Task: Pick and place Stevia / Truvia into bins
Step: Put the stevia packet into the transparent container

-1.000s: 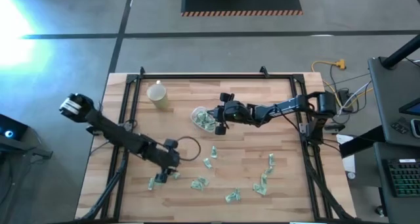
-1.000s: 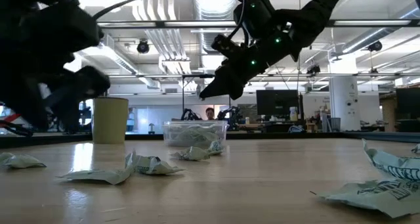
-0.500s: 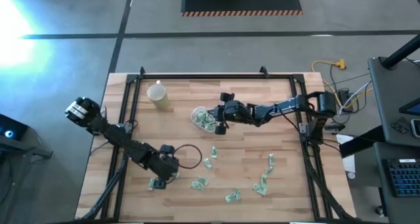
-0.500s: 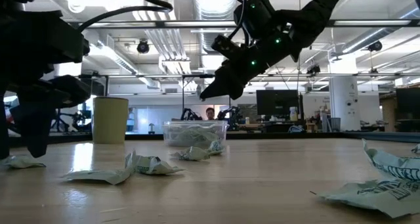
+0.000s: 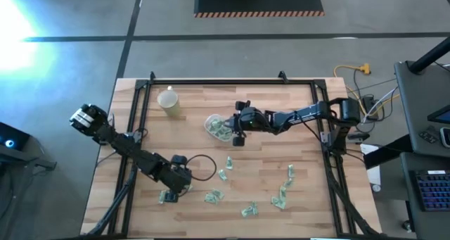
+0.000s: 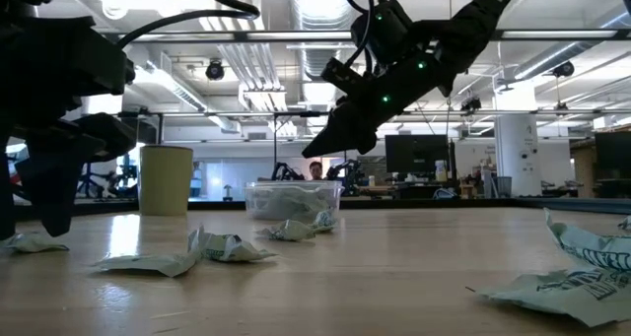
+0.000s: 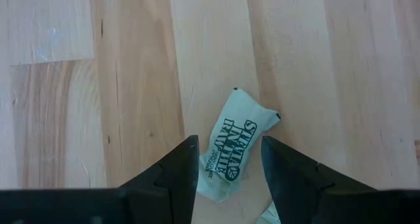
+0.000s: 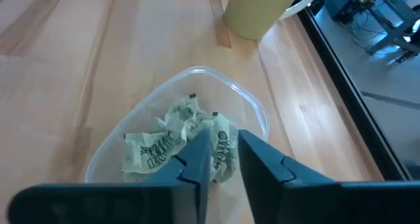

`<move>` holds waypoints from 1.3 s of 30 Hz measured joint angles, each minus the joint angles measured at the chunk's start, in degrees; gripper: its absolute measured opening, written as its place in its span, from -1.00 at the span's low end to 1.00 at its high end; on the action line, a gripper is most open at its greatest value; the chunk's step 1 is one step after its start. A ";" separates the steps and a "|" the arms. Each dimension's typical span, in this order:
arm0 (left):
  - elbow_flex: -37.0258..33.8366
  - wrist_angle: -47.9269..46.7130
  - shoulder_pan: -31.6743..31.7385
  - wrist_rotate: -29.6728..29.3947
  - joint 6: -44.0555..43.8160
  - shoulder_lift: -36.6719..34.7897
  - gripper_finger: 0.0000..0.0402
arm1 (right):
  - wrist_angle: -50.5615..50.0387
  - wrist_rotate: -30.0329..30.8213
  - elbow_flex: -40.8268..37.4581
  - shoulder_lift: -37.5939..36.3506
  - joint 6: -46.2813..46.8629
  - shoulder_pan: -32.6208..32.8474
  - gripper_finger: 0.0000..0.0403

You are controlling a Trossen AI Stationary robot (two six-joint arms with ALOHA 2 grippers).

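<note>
Several pale green-and-white Stevia sachets (image 5: 213,196) lie loose on the wooden table's near half. My left gripper (image 7: 230,161) stands open at the near left, pointing down over one flat-lying sachet (image 7: 237,148), one finger on either side of it. The clear tub (image 5: 216,126) stands at mid-table with sachets (image 8: 157,148) in it. My right gripper (image 8: 220,155) hangs above the tub's right rim, slanting down, fingers a narrow gap apart. Through that gap shows a sachet (image 8: 223,145) in the tub.
A pale yellow cup (image 5: 169,100) stands at the far left, beyond the tub. More sachets lie at the near right (image 5: 281,198) and near the middle (image 5: 223,173). A black cable loop (image 5: 204,164) arches in the air to the right of my left gripper.
My left gripper has gone toward the table's near edge and down, turning a little, until it stood low over a sachet at the near left. It has kept still since then.
</note>
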 joint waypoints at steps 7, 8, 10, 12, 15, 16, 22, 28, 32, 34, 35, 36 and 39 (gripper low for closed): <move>-0.13 0.11 0.00 -0.15 0.00 0.01 -0.26 | 0.07 1.94 0.37 -0.98 -0.46 0.04 -0.45; -0.15 0.07 0.00 -0.15 0.00 0.18 -0.26 | -0.15 1.94 0.39 -1.40 -0.44 0.08 -0.44; -0.33 0.12 -0.04 -0.14 0.00 0.45 -0.28 | -1.17 1.94 0.37 -2.16 -0.42 0.26 -0.43; -0.55 0.11 -0.04 -0.22 -0.13 0.84 -0.32 | -3.56 1.94 0.37 -3.49 -0.42 0.51 -0.43; -0.66 0.28 -0.04 -0.52 -1.11 1.47 -0.44 | -6.86 1.94 0.37 -5.87 -0.12 0.90 -0.47; -0.66 0.28 -0.04 -0.52 -1.34 1.65 -0.49 | -8.85 1.94 0.37 -6.79 0.22 1.06 -0.48; -0.30 0.00 -0.05 -0.20 -1.11 2.01 -0.82 | -16.03 1.96 0.35 -12.56 1.95 2.84 -0.60; 0.33 -0.36 -0.14 -0.94 2.85 1.73 -0.97 | -24.65 1.97 0.26 -19.12 5.91 5.66 -0.69; 1.01 -0.34 -0.10 -5.55 6.94 1.73 -0.96 | -32.54 1.94 0.26 -23.54 10.82 8.30 -0.71; 1.45 -0.49 0.06 -8.71 9.48 1.73 -0.96 | -37.45 1.92 0.23 -25.50 13.56 9.85 -0.71; 1.71 -0.55 0.14 -10.53 10.72 1.73 -0.96 | -39.56 1.91 0.17 -26.26 15.02 10.73 -0.70; 2.02 -0.80 0.17 -12.49 11.73 1.73 -0.96 | -41.39 1.89 0.15 -26.89 16.53 11.63 -0.69; 3.27 -1.33 0.60 -18.55 16.10 1.73 -0.96 | -47.24 1.85 -0.29 -28.34 20.58 14.39 -0.67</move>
